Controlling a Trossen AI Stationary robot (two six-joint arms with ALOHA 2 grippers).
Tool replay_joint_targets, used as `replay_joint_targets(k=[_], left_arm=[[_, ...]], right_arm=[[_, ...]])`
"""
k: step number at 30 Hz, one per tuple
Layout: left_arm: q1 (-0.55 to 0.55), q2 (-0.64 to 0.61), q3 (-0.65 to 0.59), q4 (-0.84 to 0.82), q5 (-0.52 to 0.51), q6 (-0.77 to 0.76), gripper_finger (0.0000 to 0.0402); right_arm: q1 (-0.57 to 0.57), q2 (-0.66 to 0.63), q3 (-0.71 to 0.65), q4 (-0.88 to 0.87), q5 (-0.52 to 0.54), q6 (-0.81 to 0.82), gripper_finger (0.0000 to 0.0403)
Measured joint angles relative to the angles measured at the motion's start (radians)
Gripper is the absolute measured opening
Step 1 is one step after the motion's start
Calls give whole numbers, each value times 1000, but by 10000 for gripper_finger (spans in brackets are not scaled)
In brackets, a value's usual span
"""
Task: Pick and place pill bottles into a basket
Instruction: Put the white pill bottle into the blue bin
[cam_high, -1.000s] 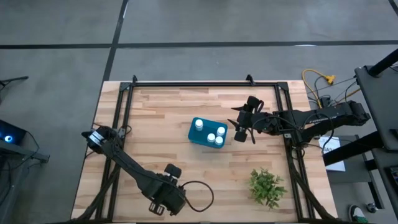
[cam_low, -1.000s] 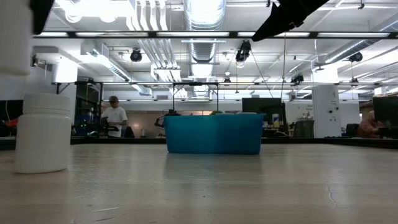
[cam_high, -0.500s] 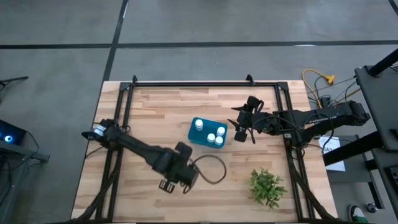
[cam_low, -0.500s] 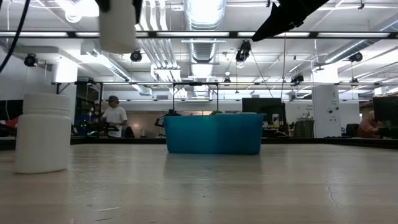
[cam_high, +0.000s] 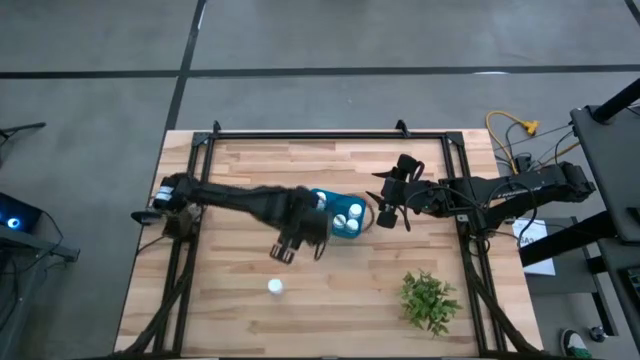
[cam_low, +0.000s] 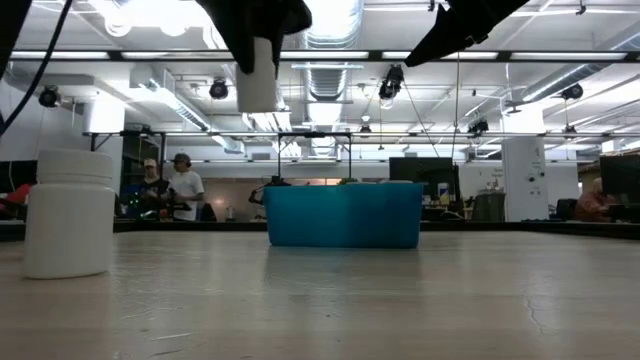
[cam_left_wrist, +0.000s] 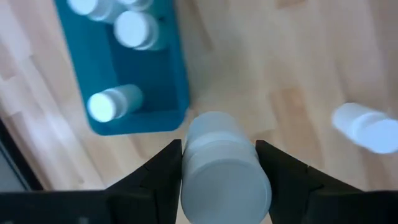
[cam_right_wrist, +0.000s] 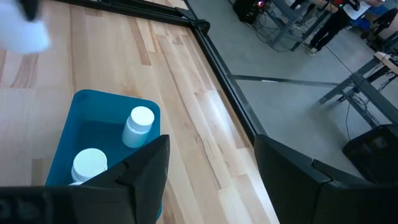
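The teal-blue basket (cam_high: 333, 215) stands mid-table with four white pill bottles (cam_high: 340, 220) upright in it; it also shows in the left wrist view (cam_left_wrist: 124, 68) and the low view (cam_low: 345, 213). My left gripper (cam_high: 285, 248) hovers just near-left of the basket, shut on a white pill bottle (cam_left_wrist: 224, 171). One more bottle (cam_high: 275, 288) stands on its base on the table nearer the front edge, also in the low view (cam_low: 68, 212). My right gripper (cam_high: 385, 207) is open and empty just right of the basket. My left gripper pinches the bottle's upper part (cam_left_wrist: 186, 155) between its two fingers, one on each side. The fingers come from above, pointing down. The bottle hangs upright below them (cam_low: 257, 80), lifted well clear of the table.
A green leafy plant (cam_high: 430, 300) sits at the near right. A black frame rail (cam_high: 330, 135) runs along the table's far edge and sides. People stand in the room behind the table (cam_low: 180, 185).
My left gripper has carried the bottle from near the table's front edge toward the far edge and right, up to the basket's near-left side. The bottle stays upright and clear of the table. The standing bottle it passed over now shows.
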Motion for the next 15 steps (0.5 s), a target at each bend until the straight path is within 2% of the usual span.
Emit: replay_joint_targets(k=[10,15], left_arm=[[172,2,-6,137,30,173,161],[218,2,-74,224,67,206,161]], right_arm=[[0,0,0,-3,0,0,226],[0,0,0,-8,0,0,226]])
